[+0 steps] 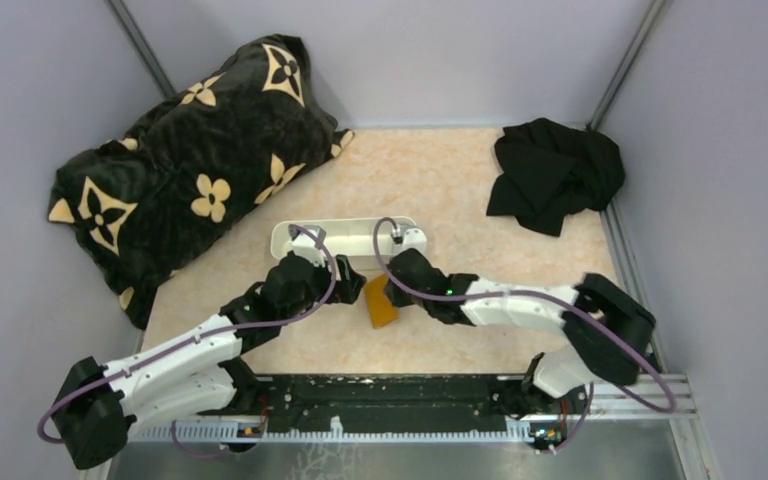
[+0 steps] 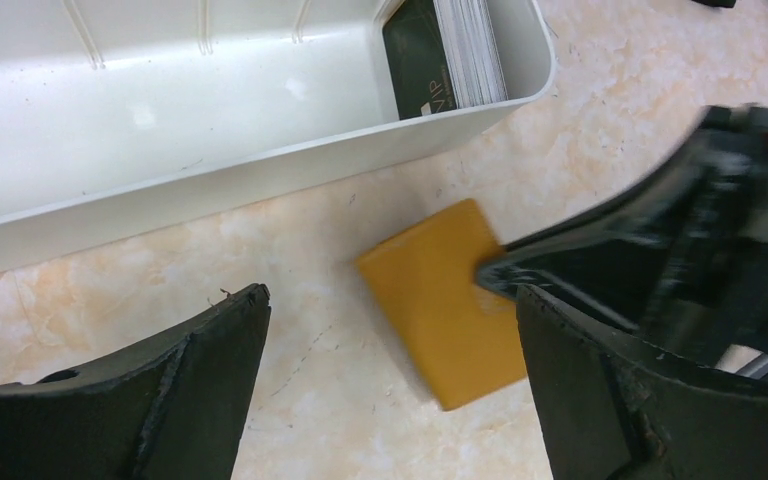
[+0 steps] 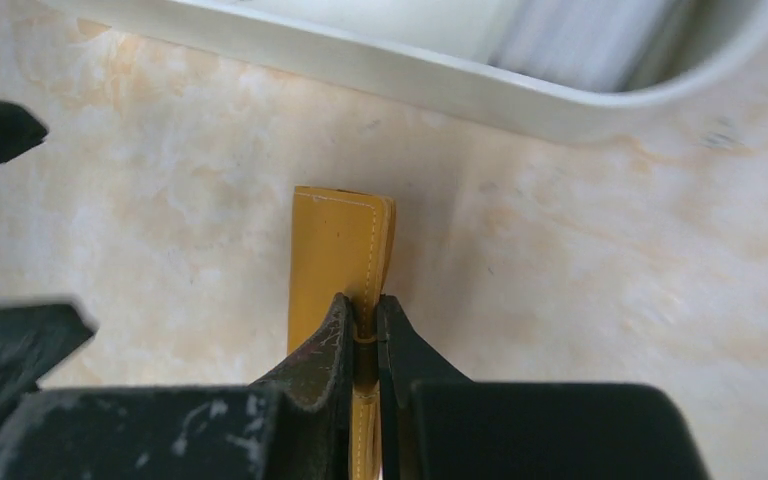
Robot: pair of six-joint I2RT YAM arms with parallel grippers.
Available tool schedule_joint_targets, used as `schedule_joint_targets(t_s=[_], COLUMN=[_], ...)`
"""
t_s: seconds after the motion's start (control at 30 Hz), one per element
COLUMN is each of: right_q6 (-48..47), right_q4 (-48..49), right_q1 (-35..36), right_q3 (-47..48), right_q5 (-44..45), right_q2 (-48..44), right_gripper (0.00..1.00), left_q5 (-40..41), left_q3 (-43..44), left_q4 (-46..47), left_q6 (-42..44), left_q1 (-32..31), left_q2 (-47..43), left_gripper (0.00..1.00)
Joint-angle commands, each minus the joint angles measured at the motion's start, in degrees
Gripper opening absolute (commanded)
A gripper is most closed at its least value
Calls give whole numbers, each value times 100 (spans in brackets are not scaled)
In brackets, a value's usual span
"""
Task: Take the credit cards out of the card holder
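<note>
One card holder [image 1: 382,303], one white tray [image 2: 260,175], one patterned cushion [image 1: 190,160], one black cloth [image 1: 555,175], two hands: left hand [image 2: 388,296] and right hand [image 3: 363,306]. The cards [image 2: 468,50] in the tray are too tightly packed to count.

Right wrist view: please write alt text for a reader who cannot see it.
The right gripper is closed on the edge of a small orange-tan leather-like card holder, folded shut, over a beige marbled table. A long white tray crosses the top.

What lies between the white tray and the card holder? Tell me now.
Nothing but bare tabletop separates the white tray from the card holder; the left wrist view shows it, and the right wrist view agrees.
</note>
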State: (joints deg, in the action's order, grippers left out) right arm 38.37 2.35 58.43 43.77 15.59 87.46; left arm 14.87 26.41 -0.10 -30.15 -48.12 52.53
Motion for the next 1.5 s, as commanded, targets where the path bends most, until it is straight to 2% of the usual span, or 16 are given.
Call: schedule_joint_targets(t_s=[0.0, 0.1, 0.23, 0.43, 0.7, 0.83, 1.0, 1.13, 1.23, 1.3, 1.37, 1.47], right_q6=[-121, -348, -449, 639, 990, 1207, 531, 33, -61, -120, -149, -315], right_q4=[-1119, -2109, -3503, -5322, -6054, -6311, -5160, -4045, -3652, -3548, -3462, -3116], right_q1=[63, 55, 54, 130, 532, 692, 959, 1054, 1183, 1289, 1386, 1467], right_q3=[-98, -44, 187, 684, 1661, 2175, 2264, 2013, 1988, 2063, 2106, 1948], right_q5=[756, 1461, 2384, 3417, 4195, 4266, 3669, 2840, 2446, 2309, 2231, 1937], right_q2=[-1579, -2302, -2741, -2104, -256, 767, 1031, 781, 801, 868, 867, 765], right_gripper=[0, 0, 0, 0, 0, 0, 0, 12, 18, 33, 57, 68], left_q5=[-54, -172, -363, -408, -445, -395, -179, -204, -220, -242, -225, -149], left_q3=[-61, -66, -103, -92, -137, -198, -210, -204, -230, -193, -166, -160], left_q4=[343, 441, 652, 807, 767, 669, 441, 374, 464, 449, 425, 394], left_q6=[68, 73, 50, 71, 144, 136, 189, 171, 188, 176, 146, 127], left_q1=[29, 24, 28, 31, 31, 37, 31, 31, 33, 31, 33, 32], left_q2=[-46, 7, 54, 101, 177, -59, -365, -435, -401, -384, -422, -545], left_gripper=[98, 98, 98, 98, 99, 99, 99, 99, 99, 99, 99, 99])
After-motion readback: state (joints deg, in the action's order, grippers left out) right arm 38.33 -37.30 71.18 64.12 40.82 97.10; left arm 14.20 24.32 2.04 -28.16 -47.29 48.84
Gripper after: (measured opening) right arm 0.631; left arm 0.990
